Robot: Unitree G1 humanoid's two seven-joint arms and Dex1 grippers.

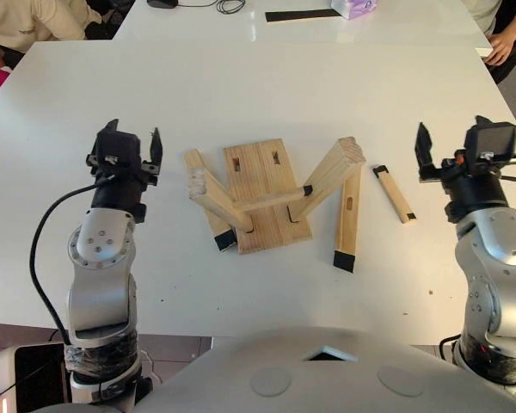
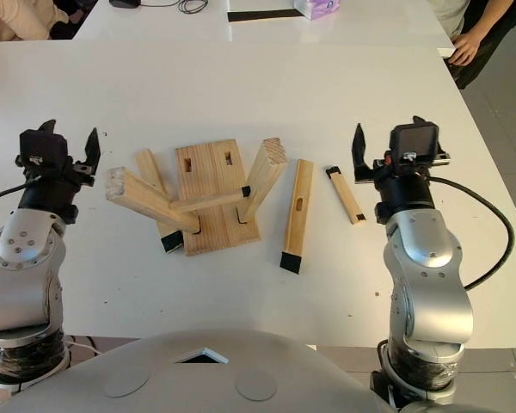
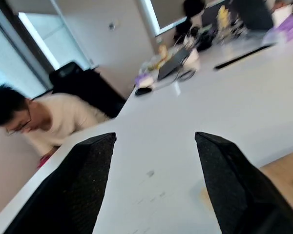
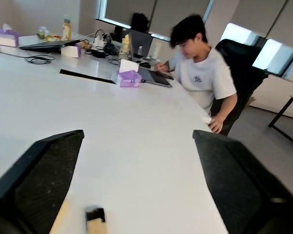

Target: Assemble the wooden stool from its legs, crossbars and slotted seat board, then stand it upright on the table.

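Note:
The slotted seat board [image 1: 260, 163] lies flat at the table's middle. Two thick legs stand up from it, one on the left [image 1: 209, 198] and one on the right [image 1: 334, 172], joined by a crossbar [image 1: 271, 202]. Another leg [image 1: 195, 162] lies flat along the board's left edge. A loose slotted leg [image 1: 348, 219] lies to the right of the board, and a short crossbar [image 1: 393, 194] lies beyond it. My left gripper [image 1: 135, 142] is open left of the parts. My right gripper [image 1: 451, 142] is open right of the short crossbar, holding nothing.
A second white table stands behind, with a black strip [image 1: 303, 15] and a purple tissue box [image 1: 354, 7]. People sit at the far left and far right corners. The white table [image 1: 258, 86] has bare surface beyond the parts.

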